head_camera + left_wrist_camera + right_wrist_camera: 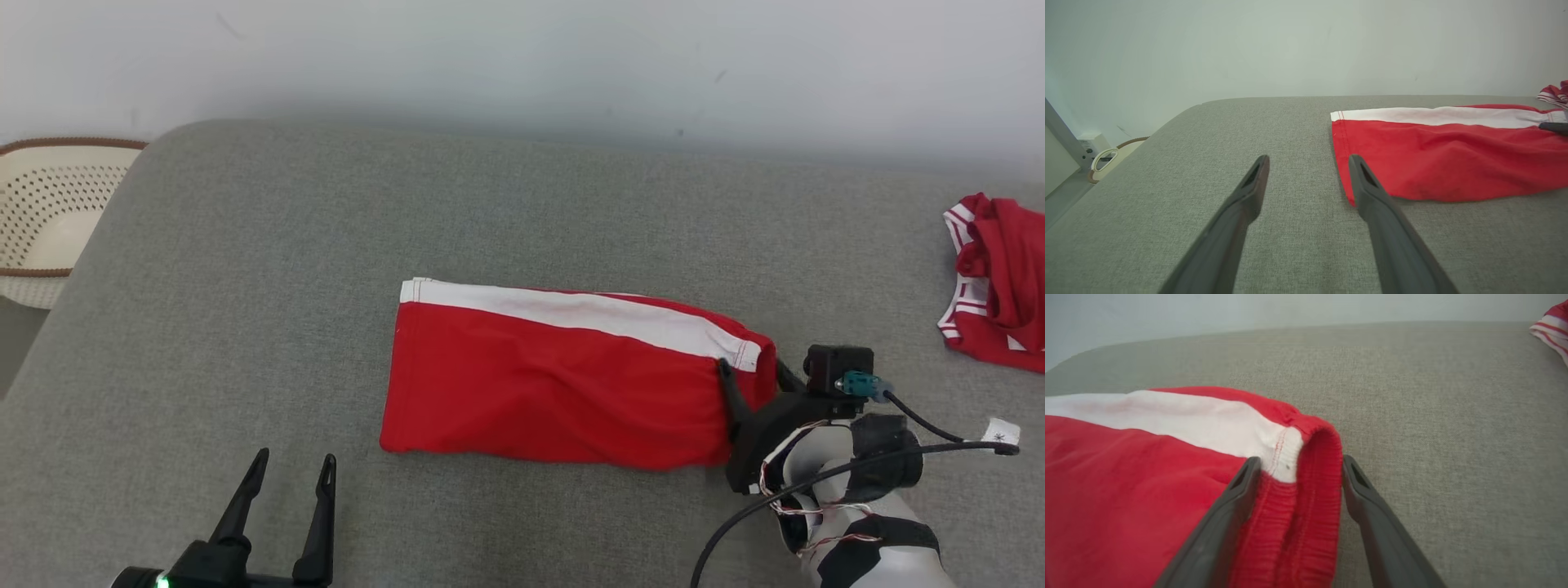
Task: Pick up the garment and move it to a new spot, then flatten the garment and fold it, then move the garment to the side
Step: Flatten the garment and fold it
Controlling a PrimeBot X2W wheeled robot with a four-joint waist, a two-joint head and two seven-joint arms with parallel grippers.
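A red garment [555, 384] with a white stripe along its far edge lies folded into a long flat shape on the grey cushioned surface [522, 204]. My right gripper [751, 365] is at its right end, low on the surface. The right wrist view shows the right gripper [1300, 461] open, its fingers standing on either side of the garment's [1126, 477] gathered red waistband without pinching it. My left gripper [295, 457] is open at the lower left, apart from the cloth. In the left wrist view, the left gripper [1309, 159] holds nothing, and the garment's [1453, 155] left edge lies just past its right finger.
A second crumpled red and white garment [996, 286] lies at the surface's far right edge. A cream perforated basket [49, 212] with a brown rim stands off the surface's left side. A pale wall runs behind, and the surface's rounded left edge drops away.
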